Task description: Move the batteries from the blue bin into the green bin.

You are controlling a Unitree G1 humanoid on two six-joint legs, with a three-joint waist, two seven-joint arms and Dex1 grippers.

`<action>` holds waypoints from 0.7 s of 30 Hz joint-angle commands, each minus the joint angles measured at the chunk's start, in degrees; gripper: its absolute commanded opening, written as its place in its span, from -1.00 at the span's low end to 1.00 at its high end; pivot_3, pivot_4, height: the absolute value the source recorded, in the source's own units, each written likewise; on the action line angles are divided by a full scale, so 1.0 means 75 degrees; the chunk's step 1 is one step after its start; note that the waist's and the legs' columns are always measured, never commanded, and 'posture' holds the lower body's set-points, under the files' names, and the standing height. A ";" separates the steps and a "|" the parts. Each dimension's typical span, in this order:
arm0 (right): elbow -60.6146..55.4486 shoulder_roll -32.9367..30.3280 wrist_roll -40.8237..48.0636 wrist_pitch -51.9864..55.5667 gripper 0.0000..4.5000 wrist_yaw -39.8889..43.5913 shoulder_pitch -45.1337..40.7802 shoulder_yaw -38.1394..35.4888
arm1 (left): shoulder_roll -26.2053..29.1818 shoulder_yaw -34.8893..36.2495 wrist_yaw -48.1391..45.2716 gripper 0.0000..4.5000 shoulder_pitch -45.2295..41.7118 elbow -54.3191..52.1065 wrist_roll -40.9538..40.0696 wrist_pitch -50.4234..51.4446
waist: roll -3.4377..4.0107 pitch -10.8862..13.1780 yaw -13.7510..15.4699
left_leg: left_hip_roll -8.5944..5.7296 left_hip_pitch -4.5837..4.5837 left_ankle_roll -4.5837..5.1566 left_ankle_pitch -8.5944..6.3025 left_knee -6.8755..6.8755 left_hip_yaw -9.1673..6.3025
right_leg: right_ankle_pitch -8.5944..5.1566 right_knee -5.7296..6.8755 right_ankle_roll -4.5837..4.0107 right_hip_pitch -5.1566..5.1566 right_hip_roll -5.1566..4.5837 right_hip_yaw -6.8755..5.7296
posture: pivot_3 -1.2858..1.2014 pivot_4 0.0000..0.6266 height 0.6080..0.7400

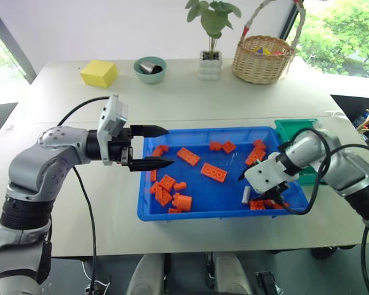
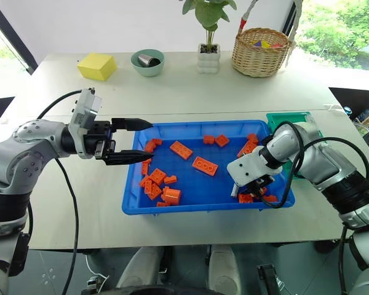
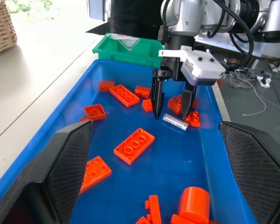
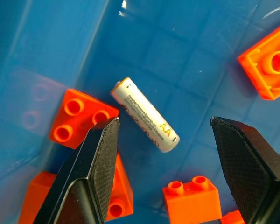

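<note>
From the head camera, the large shallow bright blue plastic bin [image 1: 203, 212] lies mid-table with flat orange toy bricks [image 1: 213, 172] scattered across its floor. The left gripper [image 1: 149, 147] hangs level at the bin's nine o'clock rim, its two black fingers spread and holding nothing. The right gripper [image 2: 249, 187] points down into the bin's four o'clock corner, fingers parted, over a small silver-grey cylindrical battery [image 1: 246, 195] lying on the blue floor among bricks. The small deep green plastic bin [image 1: 293, 130] touches the blue bin's two o'clock corner. Farther back on the white table [image 1: 172, 98] stand a yellow block [image 1: 99, 73], a round teal bowl [image 1: 150, 69], a potted plant [image 1: 210, 61] and a wicker basket [image 1: 262, 59].

In the left wrist view, the left gripper's own mesh-faced pads [image 3: 70, 163] stand wide apart. Beyond them the right gripper's dark fingertips [image 3: 157, 100] hover just above the battery, apart from it.

In the right wrist view, the battery, marked AA, lies loose on the blue floor between the open pads [image 4: 95, 163], touching neither. A two-by-two orange brick [image 4: 81, 120] lies just beside it at nine o'clock.
</note>
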 commanded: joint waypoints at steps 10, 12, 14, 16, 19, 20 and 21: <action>0.0211 0.0445 -0.0308 -0.1073 0.03 -0.0442 0.0402 -0.0526 | 0.0032 0.0165 -0.0062 1.00 -0.0302 -0.0014 -0.0020 -0.0120 | -0.0001 0.0000 0.0020 | 0.0000 0.0007 -0.0002 0.0001 0.0000 0.0002 | 0.0000 0.0001 -0.0001 0.0006 0.0000 0.0002 | 0.03 -0.52 0.43; 0.0121 0.0419 -0.0277 -0.1027 -0.39 -0.0347 0.0463 -0.0569 | 0.0042 0.0156 -0.0105 1.00 -0.0336 0.0036 0.0010 -0.0153 | -0.0001 0.0000 0.0016 | 0.0000 0.0012 -0.0002 0.0001 0.0000 0.0002 | 0.0000 0.0001 -0.0002 0.0010 0.0000 0.0002 | 0.03 -0.52 0.43; 0.0077 0.0415 -0.0263 -0.0967 -0.93 -0.0327 0.0500 -0.0621 | 0.0044 0.0150 -0.0138 1.00 -0.0353 0.0073 0.0039 -0.0186 | -0.0001 0.0000 0.0013 | 0.0000 0.0014 -0.0002 0.0001 0.0000 0.0003 | 0.0000 0.0002 -0.0002 0.0010 0.0000 0.0002 | 0.03 -0.52 0.43; 0.0065 0.0435 -0.0260 -0.0862 -0.99 -0.0376 0.0506 -0.0686 | 0.0044 0.0140 -0.0161 1.00 -0.0357 0.0091 0.0062 -0.0208 | -0.0001 0.0000 0.0014 | 0.0000 0.0016 -0.0002 0.0001 0.0000 0.0003 | 0.0000 0.0003 -0.0002 0.0011 0.0000 0.0002 | 0.03 -0.52 0.43; -0.0080 0.0481 0.0022 -0.0072 -0.99 -0.0351 0.0410 -0.0937 | 0.0043 0.0131 -0.0189 1.00 -0.0358 0.0105 0.0084 -0.0244 | 0.0000 0.0000 0.0020 | 0.0000 0.0016 -0.0002 0.0001 0.0000 0.0003 | 0.0000 0.0003 -0.0002 0.0011 0.0000 0.0003 | 0.03 -0.52 0.43; -0.0158 0.0521 0.0158 0.0373 -0.99 -0.0373 0.0370 -0.1059 | 0.0042 0.0130 -0.0197 1.00 -0.0357 0.0103 0.0088 -0.0251 | 0.0000 0.0000 0.0021 | 0.0000 0.0016 -0.0002 0.0001 0.0000 0.0004 | 0.0000 0.0003 -0.0002 0.0011 0.0000 0.0003 | 0.03 -0.52 0.43; -0.0248 0.0591 0.0348 0.1006 -0.99 -0.0460 0.0326 -0.1257 | 0.0041 0.0131 -0.0205 1.00 -0.0354 0.0095 0.0087 -0.0252 | 0.0000 0.0000 0.0022 | 0.0000 0.0016 -0.0002 0.0001 0.0001 0.0003 | 0.0000 0.0003 -0.0003 0.0011 0.0000 0.0004 | 0.03 -0.52 0.43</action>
